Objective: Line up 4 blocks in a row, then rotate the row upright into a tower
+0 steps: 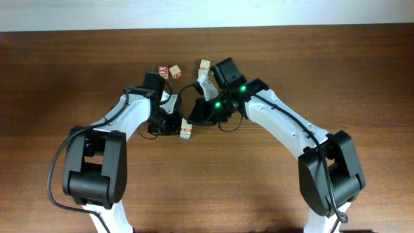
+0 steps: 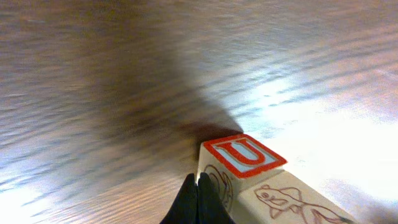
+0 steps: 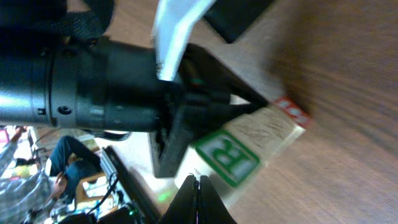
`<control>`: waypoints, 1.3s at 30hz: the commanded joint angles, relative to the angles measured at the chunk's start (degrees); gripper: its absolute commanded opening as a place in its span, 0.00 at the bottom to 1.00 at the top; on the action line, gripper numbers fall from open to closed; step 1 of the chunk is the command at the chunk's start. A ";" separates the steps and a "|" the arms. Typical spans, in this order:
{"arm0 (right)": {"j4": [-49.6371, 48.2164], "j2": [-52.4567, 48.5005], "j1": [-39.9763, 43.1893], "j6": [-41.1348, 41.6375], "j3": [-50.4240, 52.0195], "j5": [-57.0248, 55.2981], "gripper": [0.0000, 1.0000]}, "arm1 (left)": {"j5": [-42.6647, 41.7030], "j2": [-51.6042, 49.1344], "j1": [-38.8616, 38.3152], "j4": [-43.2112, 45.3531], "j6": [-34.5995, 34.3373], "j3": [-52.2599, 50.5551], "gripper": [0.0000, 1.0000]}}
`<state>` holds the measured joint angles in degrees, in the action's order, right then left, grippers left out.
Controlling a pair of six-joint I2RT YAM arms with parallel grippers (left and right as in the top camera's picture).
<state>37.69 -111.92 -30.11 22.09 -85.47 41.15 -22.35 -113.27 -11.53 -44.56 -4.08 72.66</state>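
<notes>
Closed, empty left end effector (image 2: pixel 198 200) sits beside red "U" block (image 2: pixel 244 155); right end effector (image 3: pixel 199 199) closed too; far blocks (image 1: pixel 175 72) probably await rotation.

Table (image 1: pixel 362 77): dark brown wood, grain running left to right, glare patches in the left wrist view. Pale strip (image 1: pixel 207 13) beyond the far edge. Cube with a green "R" face (image 3: pixel 227 155) lies on the wood, its letter tilted. A blurred person (image 3: pixel 65 155) in blue is in the background at lower left.
</notes>
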 commanded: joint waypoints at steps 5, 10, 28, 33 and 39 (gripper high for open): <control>0.44 -1.55 -1.05 -0.22 0.81 -2.36 0.04 | -8.28 -0.15 -1.53 0.35 0.68 0.98 0.00; 0.33 -1.55 -1.01 -0.22 -0.81 -2.34 0.05 | -8.55 -0.13 3.30 -0.26 -0.63 3.04 0.00; 33.38 22.77 6.14 -8.59 -23.32 -36.63 0.39 | 13.40 21.29 10.62 -21.14 1.36 35.15 0.07; 47.71 35.08 6.14 -8.13 -23.34 -49.77 0.98 | 13.40 27.85 10.58 -24.76 1.36 35.12 0.99; 48.78 40.30 6.14 -8.22 -23.30 -48.52 0.98 | 13.40 27.85 10.58 -24.76 1.36 35.12 0.99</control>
<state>86.17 -70.74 -23.99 13.54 -108.71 -6.83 -9.54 -85.82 -0.95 -69.28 -2.98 107.79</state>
